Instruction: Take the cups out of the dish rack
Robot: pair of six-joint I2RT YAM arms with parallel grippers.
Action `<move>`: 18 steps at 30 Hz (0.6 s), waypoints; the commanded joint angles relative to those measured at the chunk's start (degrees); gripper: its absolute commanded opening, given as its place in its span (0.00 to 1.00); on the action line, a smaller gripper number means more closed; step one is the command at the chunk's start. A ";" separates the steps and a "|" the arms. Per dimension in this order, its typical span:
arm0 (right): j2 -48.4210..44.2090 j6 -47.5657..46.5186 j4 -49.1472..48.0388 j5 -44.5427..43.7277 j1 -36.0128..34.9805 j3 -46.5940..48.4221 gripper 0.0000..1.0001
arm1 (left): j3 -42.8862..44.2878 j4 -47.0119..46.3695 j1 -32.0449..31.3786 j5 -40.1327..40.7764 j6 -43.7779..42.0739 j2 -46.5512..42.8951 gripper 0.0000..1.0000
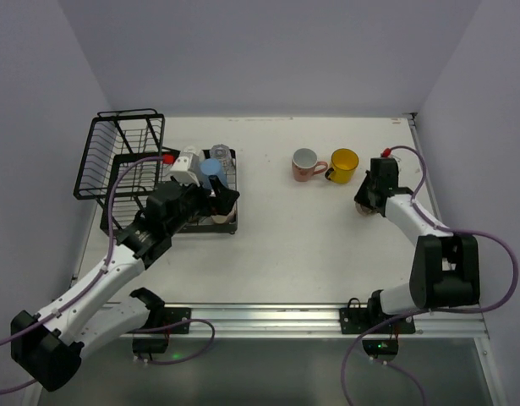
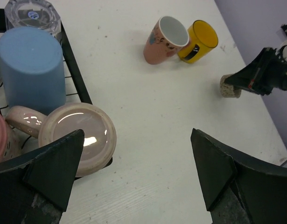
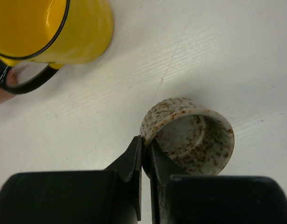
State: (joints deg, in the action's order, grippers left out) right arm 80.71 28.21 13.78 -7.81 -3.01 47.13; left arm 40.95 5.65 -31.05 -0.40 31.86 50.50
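The black wire dish rack stands at the left and holds several cups: a blue cup, a clear glass and an upturned pink cup at the tray's near corner. My left gripper is open beside that pink cup, over the rack's tray. A pink mug and a yellow mug stand on the table at the right. My right gripper is shut on the rim of a speckled beige cup, right of the yellow mug.
The rack's taller basket section is at the far left. White walls close in the table on three sides. The table's right edge runs just beyond my right arm.
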 commanded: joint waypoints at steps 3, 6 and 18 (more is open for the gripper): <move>5.94 -3.42 1.68 -4.05 2.21 7.88 0.00 | 0.27 -0.73 -3.75 10.42 -4.52 3.90 1.00; 10.34 -3.77 2.21 -3.70 2.74 9.99 0.00 | 0.62 -0.64 -5.33 13.75 -5.57 5.83 1.00; 16.15 -3.51 4.41 -4.32 4.76 14.57 0.28 | -2.10 3.57 -10.78 28.52 -4.97 5.57 1.00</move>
State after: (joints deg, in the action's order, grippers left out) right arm 96.92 25.30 16.88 -11.07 1.56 59.37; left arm 40.23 7.90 -40.40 21.61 26.79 57.10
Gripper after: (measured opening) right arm 0.251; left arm 0.997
